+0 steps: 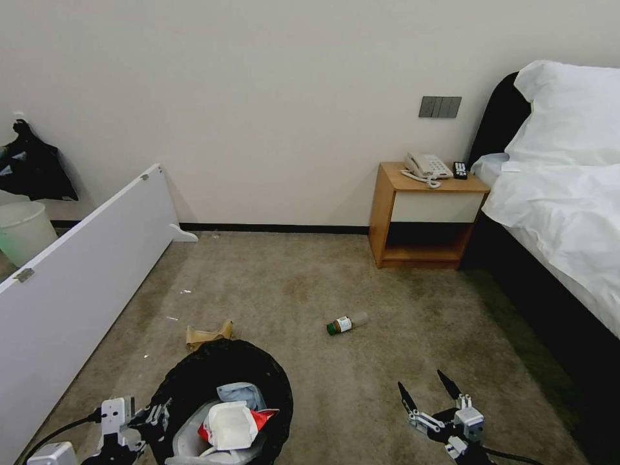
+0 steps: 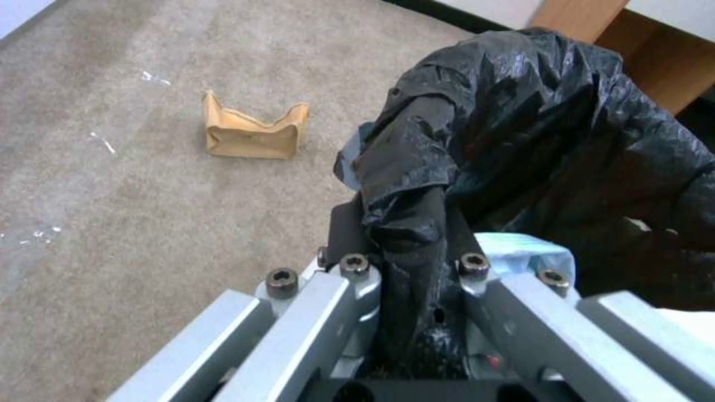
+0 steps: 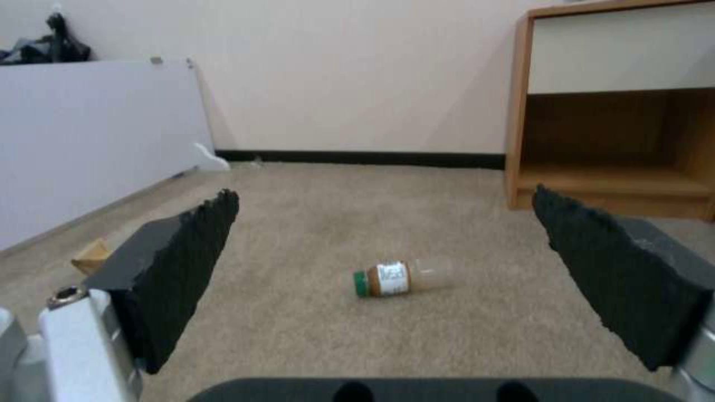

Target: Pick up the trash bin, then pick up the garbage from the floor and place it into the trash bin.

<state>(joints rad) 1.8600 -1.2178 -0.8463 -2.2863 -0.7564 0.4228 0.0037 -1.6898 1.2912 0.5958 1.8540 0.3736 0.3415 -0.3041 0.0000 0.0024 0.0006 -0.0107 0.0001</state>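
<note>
Head view: left gripper [image 1: 152, 416], jaws clamped on black-bag-lined round trash bin [image 1: 223, 394], keeps it handy; right gripper [image 1: 431, 397], jaws wide, faces green-capped clear bottle [image 1: 346, 323] w/ room to straddle it.

nightstand [image 1: 423, 216] w/ phone [image 1: 427, 166], bed [image 1: 562, 213], white panel [image 1: 84, 278]

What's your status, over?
Left gripper clamped on trash bin rim. Right gripper open, low, facing bottle lying on carpet. Paper bag beside bin. Path clear.
</note>
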